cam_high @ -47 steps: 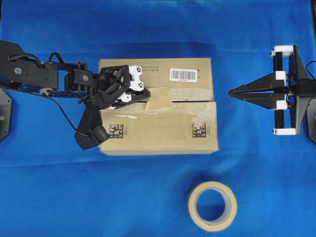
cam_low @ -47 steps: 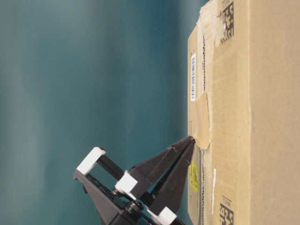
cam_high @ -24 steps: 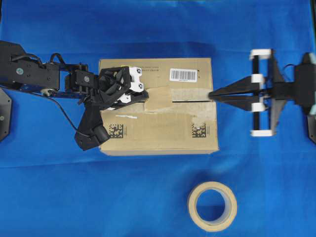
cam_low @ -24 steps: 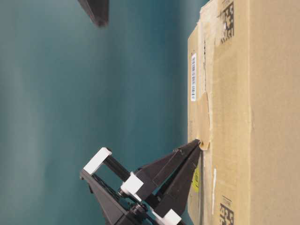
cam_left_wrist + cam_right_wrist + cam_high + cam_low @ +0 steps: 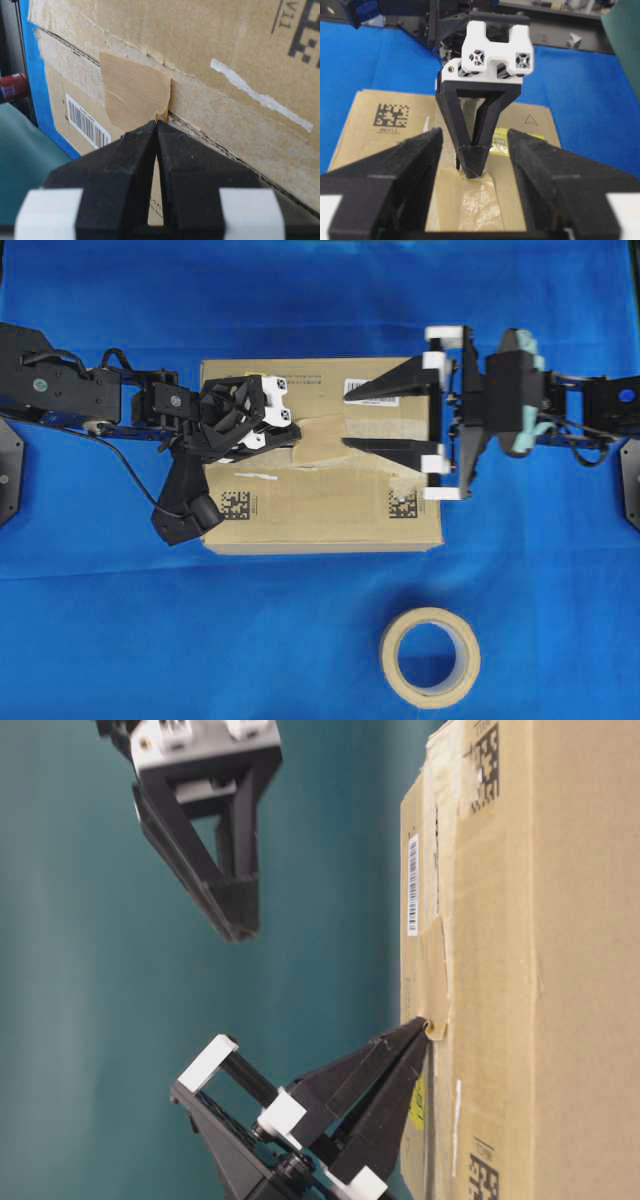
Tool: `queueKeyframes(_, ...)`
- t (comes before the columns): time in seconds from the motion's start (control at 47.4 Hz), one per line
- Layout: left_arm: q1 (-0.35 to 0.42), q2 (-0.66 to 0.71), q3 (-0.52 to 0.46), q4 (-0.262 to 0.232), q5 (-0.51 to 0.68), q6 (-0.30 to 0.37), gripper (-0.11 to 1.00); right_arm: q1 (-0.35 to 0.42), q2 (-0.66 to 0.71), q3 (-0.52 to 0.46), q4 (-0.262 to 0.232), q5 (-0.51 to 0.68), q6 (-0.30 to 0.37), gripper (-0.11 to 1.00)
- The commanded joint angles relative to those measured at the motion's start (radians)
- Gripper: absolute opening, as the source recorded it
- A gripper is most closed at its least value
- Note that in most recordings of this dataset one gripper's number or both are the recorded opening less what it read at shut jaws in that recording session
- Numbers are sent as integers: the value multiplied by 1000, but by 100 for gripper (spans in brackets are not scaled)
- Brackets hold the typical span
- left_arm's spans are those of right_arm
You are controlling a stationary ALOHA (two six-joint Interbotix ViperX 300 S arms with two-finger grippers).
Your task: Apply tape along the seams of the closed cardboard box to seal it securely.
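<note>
Tape (image 5: 322, 439): lay mid-frame on the cardboard box (image 5: 320, 510), over the seams (image 5: 385, 445) (one corner lifted).
Left gripper (image 5: 297, 433): jaws pressed together, pinching the tape's left corner.
Right gripper (image 5: 365, 420): jaws spread wide, hovering above the box's right half, holding nothing.

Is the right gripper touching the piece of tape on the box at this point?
Apart. The table-level view shows the right gripper, jaws wide, hanging well off the cardboard box top, teal background between it and the tape.
</note>
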Motion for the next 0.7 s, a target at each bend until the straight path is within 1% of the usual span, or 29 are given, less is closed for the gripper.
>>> queueKeyframes(0.0, -5, -8, -15, 0, -3, -3, 1, -3, 20, -43, 3, 5, 0, 54)
queueKeyframes(0.337, -3, -8, -15, -2, -3, -3, 1, -17, 187, -91, 21, 11, 2, 53)
queueKeyframes(0.675, -3, -8, -15, -2, -3, -5, 1, -18, 239, -100, 21, 35, 2, 53)
